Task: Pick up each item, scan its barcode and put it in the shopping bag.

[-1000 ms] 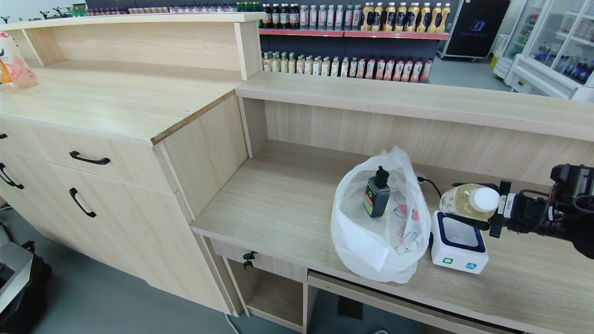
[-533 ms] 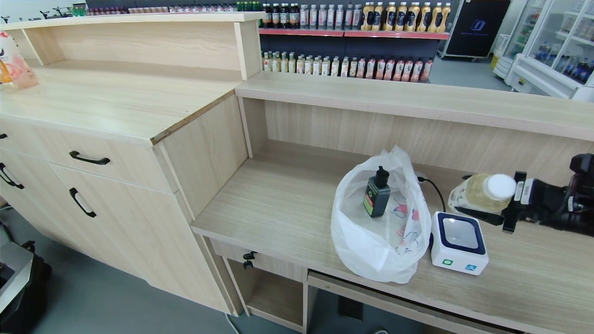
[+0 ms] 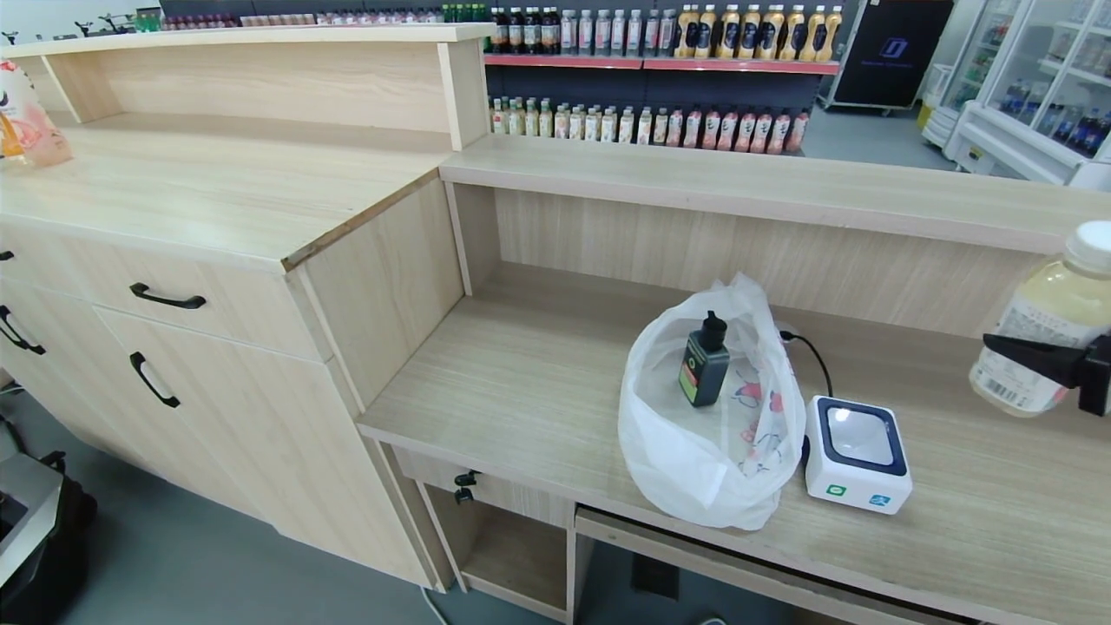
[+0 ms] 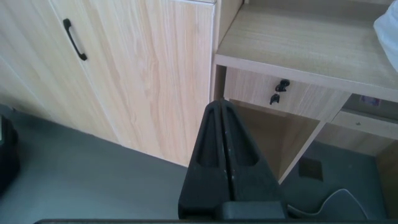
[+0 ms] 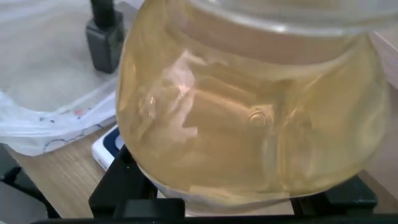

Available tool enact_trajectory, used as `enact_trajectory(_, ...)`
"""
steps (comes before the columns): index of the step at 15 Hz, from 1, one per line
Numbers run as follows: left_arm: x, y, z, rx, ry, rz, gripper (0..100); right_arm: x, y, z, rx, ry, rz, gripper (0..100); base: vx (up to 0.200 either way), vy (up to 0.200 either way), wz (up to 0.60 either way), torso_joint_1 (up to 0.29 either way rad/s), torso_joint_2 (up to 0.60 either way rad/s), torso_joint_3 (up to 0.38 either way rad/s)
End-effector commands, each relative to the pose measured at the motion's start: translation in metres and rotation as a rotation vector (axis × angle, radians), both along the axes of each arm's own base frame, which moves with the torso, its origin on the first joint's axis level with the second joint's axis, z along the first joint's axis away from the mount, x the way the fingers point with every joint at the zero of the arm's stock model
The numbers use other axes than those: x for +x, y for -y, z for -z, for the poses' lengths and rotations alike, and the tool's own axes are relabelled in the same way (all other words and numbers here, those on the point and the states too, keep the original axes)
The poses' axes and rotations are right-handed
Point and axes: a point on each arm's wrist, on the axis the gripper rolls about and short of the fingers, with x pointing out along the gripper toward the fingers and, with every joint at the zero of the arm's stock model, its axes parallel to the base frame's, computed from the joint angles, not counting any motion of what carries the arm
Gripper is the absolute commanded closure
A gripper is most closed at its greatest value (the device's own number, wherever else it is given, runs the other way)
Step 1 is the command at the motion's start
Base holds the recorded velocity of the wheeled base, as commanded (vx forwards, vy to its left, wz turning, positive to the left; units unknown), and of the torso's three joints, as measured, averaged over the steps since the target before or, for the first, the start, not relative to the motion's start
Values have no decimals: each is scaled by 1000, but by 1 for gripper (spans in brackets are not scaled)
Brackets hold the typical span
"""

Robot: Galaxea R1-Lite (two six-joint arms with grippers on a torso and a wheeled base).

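Note:
A clear bottle [image 3: 1046, 325] of pale yellow liquid with a white cap hangs upright at the far right of the counter, my right gripper [image 3: 1063, 365] shut on its lower half. Its yellow body [image 5: 249, 106] looms close in the right wrist view. The white scanner [image 3: 857, 453] with a dark-rimmed window sits on the counter to the left of the bottle. Beside it the white shopping bag [image 3: 707, 434] stands open with a dark green bottle [image 3: 704, 365] inside, its black top [image 5: 104, 37] also seen from the right wrist. My left gripper [image 4: 226, 124] hangs shut, low beside the cabinet.
A black cable [image 3: 811, 356] runs from the scanner to the back of the counter. A raised shelf [image 3: 764, 187] spans above the counter, and a taller cabinet [image 3: 217, 200] with black handles stands to the left. A pink pouch [image 3: 26, 113] rests on it.
My right gripper has carried the bottle up and to the right, away from above the scanner, and turned it from lying sideways to upright. The left arm has not moved.

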Motion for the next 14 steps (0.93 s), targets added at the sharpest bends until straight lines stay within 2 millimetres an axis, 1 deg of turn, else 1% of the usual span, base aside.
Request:
enact_trajectory(1, 0, 0, 0, 0, 0, -1, 100, -18, -4, -5, -31, 22, 105, 100, 0, 0, 0, 0, 0, 0)
enact_trajectory(3, 0, 0, 0, 0, 0, -1, 100, -21, -6, -5, -40, 27, 132, 100, 0, 0, 0, 0, 0, 0)
enact_trajectory(6, 0, 0, 0, 1, 0, -1, 100, -21, -11, -4, -62, 88, 108, 100, 0, 0, 0, 0, 0, 0)
enact_trajectory(8, 0, 0, 0, 0, 0, -1, 100, -22, -20, -4, -79, 180, 60, 100, 0, 0, 600, 2, 2, 2)
enact_trajectory(9, 0, 0, 0, 0, 0, -1, 100, -22, -24, -6, -57, 201, 47, 100, 0, 0, 600, 7, 2, 12)
enact_trajectory(10, 0, 0, 0, 0, 0, -1, 100, -19, -33, -8, -26, 207, 16, 100, 0, 0, 600, 7, -7, -2)
enact_trajectory(12, 0, 0, 0, 0, 0, -1, 100, -12, -46, -14, 2, 217, 10, 100, 0, 0, 600, 0, 7, 5)
enact_trajectory(14, 0, 0, 0, 0, 0, -1, 100, -8, -61, -18, 101, 205, -79, 100, 0, 0, 600, 2, -5, 2)
